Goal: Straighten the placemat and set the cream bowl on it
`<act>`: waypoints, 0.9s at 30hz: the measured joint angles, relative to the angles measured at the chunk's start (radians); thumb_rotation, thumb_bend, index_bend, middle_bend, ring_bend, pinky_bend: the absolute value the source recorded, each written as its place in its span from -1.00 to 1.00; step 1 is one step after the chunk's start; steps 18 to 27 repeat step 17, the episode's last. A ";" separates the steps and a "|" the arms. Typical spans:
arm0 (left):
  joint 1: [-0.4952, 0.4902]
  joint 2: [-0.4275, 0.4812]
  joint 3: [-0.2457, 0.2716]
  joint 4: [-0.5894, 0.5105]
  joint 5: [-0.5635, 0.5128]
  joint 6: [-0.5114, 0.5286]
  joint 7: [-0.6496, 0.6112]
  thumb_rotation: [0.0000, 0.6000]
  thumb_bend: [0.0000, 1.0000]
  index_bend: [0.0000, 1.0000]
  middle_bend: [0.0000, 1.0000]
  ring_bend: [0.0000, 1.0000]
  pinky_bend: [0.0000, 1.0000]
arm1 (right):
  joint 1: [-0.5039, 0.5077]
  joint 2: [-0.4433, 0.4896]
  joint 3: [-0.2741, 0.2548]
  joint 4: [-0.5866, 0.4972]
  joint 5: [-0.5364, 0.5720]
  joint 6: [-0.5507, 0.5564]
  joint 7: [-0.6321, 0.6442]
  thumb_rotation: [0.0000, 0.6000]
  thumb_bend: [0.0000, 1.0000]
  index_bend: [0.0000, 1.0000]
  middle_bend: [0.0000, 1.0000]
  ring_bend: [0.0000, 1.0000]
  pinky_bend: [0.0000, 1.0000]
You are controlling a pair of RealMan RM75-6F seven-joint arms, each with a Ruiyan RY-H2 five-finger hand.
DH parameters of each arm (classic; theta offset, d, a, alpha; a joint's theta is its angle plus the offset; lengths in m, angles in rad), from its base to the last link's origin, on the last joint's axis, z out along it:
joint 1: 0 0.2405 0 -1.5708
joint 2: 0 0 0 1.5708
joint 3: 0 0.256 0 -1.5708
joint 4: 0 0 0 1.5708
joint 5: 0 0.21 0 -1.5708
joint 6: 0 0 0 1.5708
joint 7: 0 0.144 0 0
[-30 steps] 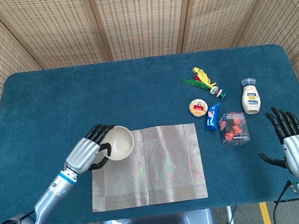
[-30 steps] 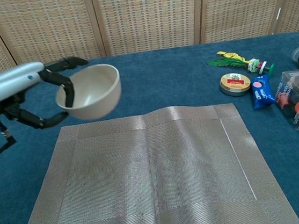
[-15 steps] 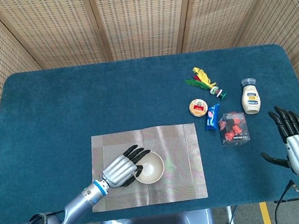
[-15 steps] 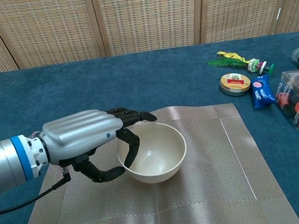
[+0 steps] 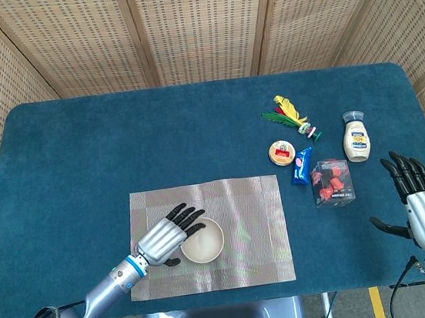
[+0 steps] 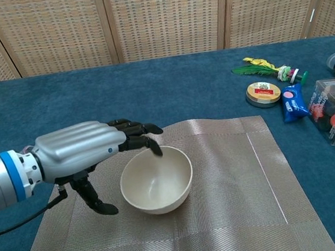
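The cream bowl stands upright on the left half of the woven grey placemat, which lies flat and square to the table's front edge. My left hand hovers at the bowl's left side. Its fingers reach out over the rim, and its thumb hangs down apart from the bowl's wall. My right hand hovers over the table's front right corner, fingers spread and holding nothing; only the head view shows it.
To the right of the mat lie a feather toy, a round tin, a blue packet, a clear box of red pieces and a white bottle. Wicker screens stand behind the blue table.
My left hand carried the bowl from the mat's far left corner onto the mat and set it down. Its fingers have now spread off the bowl. The right hand stayed still.
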 measured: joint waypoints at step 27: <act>0.300 0.226 -0.009 -0.164 -0.035 0.511 0.093 1.00 -1.00 -1.00 -1.00 -1.00 -1.00 | -0.016 -0.008 -0.003 0.008 -0.038 0.052 -0.072 1.00 -1.00 -1.00 -1.00 -1.00 -1.00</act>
